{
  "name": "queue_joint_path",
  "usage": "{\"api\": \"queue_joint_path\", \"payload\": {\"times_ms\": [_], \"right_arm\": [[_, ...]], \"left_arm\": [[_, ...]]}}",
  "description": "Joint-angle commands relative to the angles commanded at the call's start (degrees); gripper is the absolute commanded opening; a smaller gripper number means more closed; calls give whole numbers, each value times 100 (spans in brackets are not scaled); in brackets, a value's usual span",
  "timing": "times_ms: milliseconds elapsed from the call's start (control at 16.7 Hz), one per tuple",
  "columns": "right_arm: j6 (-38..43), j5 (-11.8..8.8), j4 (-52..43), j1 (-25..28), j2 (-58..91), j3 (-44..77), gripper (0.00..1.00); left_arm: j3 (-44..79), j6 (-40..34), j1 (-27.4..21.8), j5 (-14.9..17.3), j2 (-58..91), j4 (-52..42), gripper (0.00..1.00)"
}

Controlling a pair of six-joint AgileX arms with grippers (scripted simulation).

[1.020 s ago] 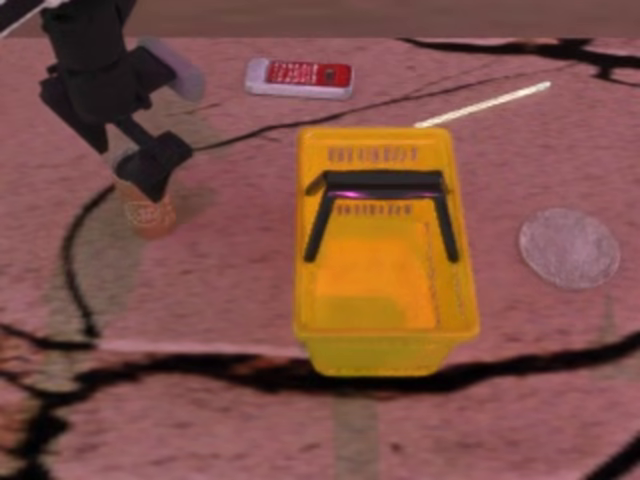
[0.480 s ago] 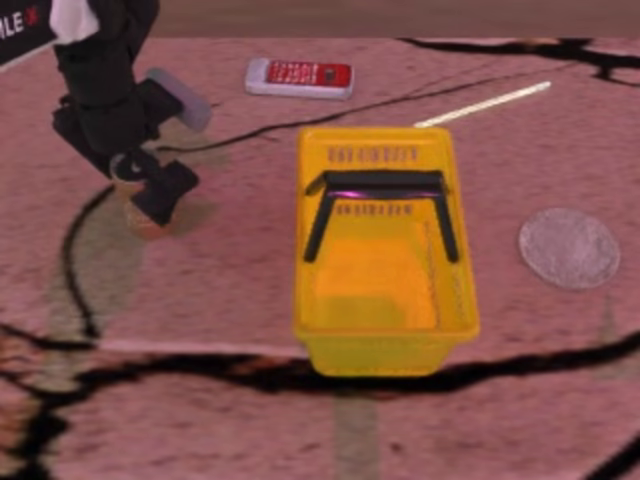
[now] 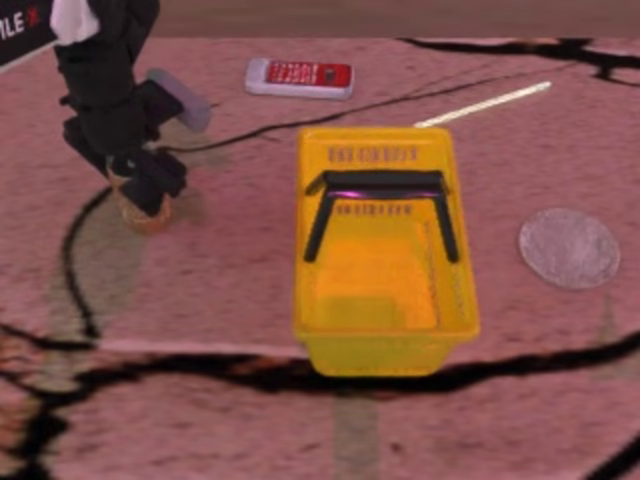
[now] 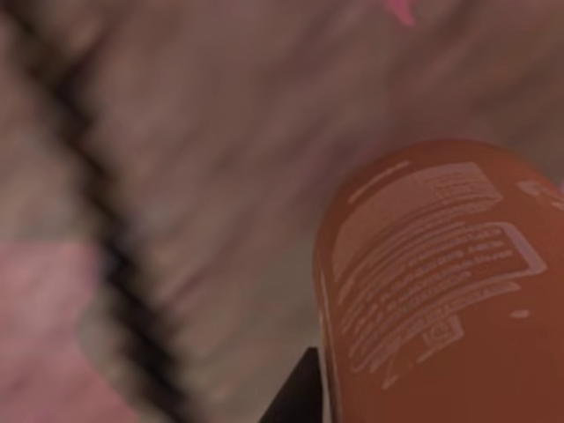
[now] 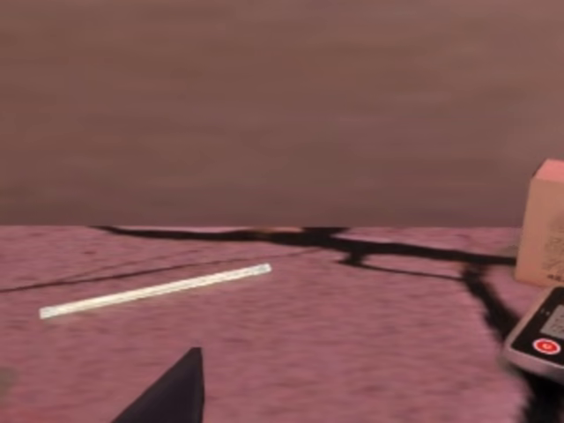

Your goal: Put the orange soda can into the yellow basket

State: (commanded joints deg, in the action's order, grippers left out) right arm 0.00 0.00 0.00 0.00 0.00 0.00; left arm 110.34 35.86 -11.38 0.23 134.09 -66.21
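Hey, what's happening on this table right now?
The left gripper is down over the orange soda can, which stands on the table's left side. Whether its jaws have closed on the can cannot be told. The yellow basket sits in the middle, handle folded across it, with nothing inside yet. The right arm is out of the top view, parked.

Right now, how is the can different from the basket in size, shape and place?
The can is small and round; the basket is far larger and rectangular. The can is plain orange with pale print; the basket is bright yellow with slotted walls and a black handle. The can stands at the table's left under the left gripper; the basket sits in the middle, untouched. Both stand upright.
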Motion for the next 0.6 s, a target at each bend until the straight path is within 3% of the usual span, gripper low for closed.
{"api": "queue_joint_path", "payload": {"times_ms": [240, 600], "right_arm": [[0, 0, 0, 0, 0, 0, 100], [0, 0, 0, 0, 0, 0, 100]], "left_arm": [[0, 0, 0, 0, 0, 0, 2], [0, 0, 0, 0, 0, 0, 0]]}}
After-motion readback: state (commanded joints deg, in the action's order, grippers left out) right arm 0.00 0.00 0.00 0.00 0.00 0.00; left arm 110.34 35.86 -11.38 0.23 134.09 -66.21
